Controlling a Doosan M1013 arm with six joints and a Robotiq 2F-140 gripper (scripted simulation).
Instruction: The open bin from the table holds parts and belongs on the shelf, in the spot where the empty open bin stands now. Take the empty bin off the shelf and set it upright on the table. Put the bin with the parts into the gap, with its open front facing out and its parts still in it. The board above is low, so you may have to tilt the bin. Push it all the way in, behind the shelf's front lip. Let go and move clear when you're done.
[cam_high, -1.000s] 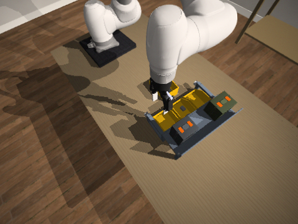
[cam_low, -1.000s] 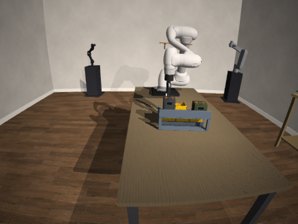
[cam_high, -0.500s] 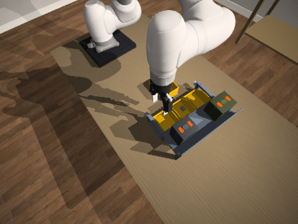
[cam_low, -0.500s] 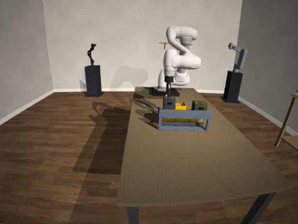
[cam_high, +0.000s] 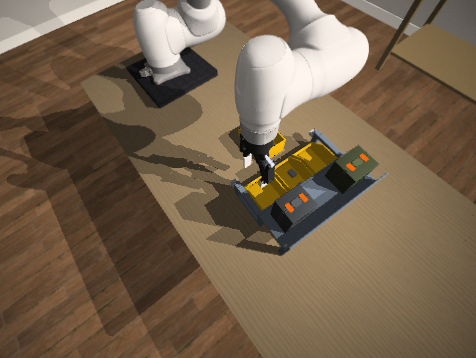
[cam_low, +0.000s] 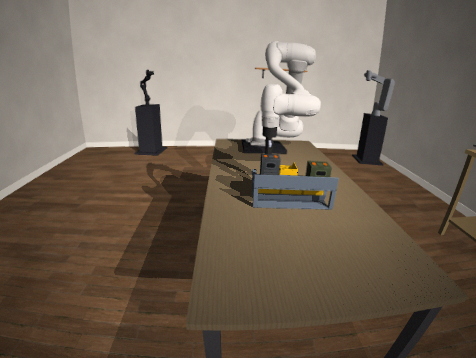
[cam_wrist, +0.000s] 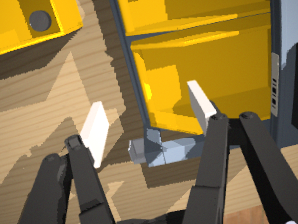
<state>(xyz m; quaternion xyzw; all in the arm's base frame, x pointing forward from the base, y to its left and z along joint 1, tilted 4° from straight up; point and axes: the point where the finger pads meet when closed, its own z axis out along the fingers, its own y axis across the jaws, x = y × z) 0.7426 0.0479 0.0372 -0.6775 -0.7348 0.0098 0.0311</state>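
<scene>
The end effector (cam_wrist: 147, 119), half open and holding nothing, hangs over the shelf's front lip, one finger inside the end bin (cam_wrist: 206, 50).

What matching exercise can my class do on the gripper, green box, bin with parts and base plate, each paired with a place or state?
1 gripper
2 green box
3 bin with parts
4 base plate

A on the shelf's top board
B black, under the arm
C open, holding nothing
D on the table, outside the shelf

Pairs: 1-C; 2-A; 3-D; 4-B
</scene>
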